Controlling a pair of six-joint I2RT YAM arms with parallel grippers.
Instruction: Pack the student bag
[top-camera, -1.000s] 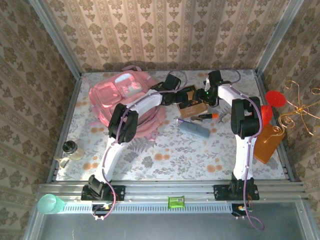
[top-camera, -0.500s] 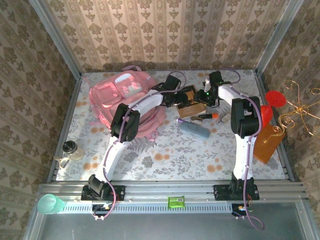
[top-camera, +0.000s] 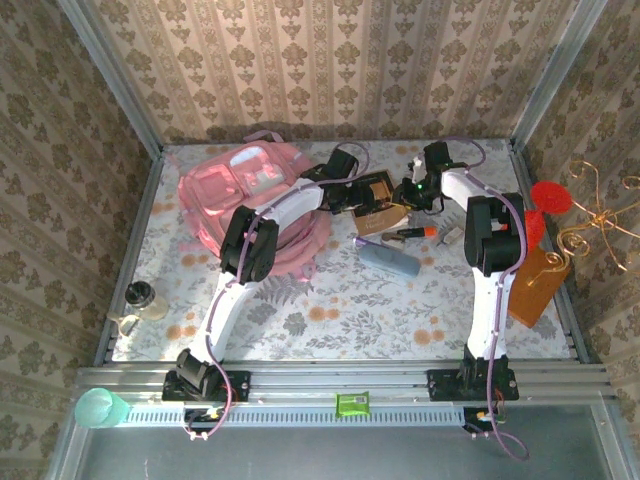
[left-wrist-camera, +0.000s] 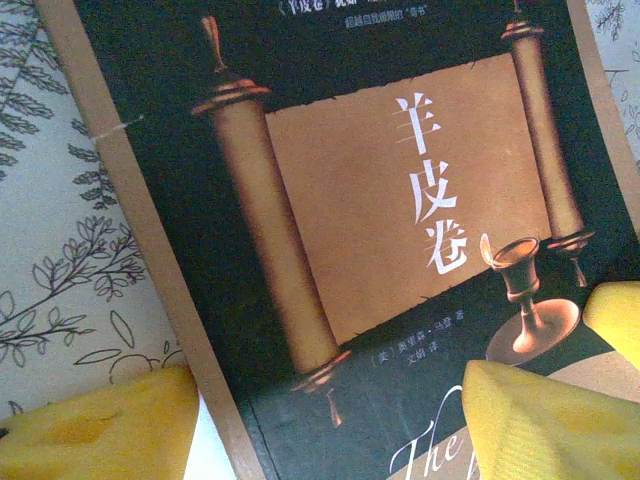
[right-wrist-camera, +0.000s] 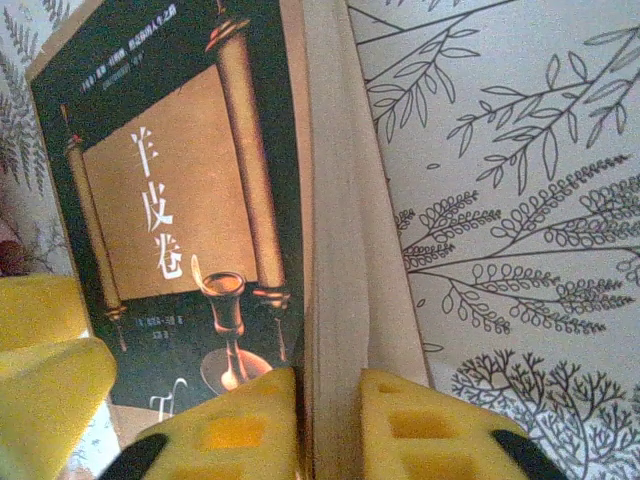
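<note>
From above, we see a small jar (top-camera: 141, 297) at the table's 8 o'clock edge. The student bag (top-camera: 235, 195) lies flat toward 10 o'clock on the floral tablecloth (top-camera: 330, 320), top loop pointing to 12, and the left arm reaches across its right side. The left gripper (top-camera: 352, 192) hangs over the 9 o'clock end of a dark book (top-camera: 380, 198), which sits near 1 o'clock, just beside the bag. In the left wrist view its jaws stand apart: one yellow pad (left-wrist-camera: 100, 435) is over the tablecloth beside the book's tan edge, the other pad (left-wrist-camera: 540, 420) over the scroll-printed cover; we cannot tell whether either touches. The right gripper (top-camera: 410, 192) meets the book from its 3 o'clock side. In the right wrist view its jaws are clamped on the book's page edge, one pad (right-wrist-camera: 235, 420) against the cover, the other pad (right-wrist-camera: 425, 430) on the opposite face. A red-tipped pen (top-camera: 412, 233) and a grey cylinder (top-camera: 388, 258) lie toward 5 o'clock of the book, apart from it.
</note>
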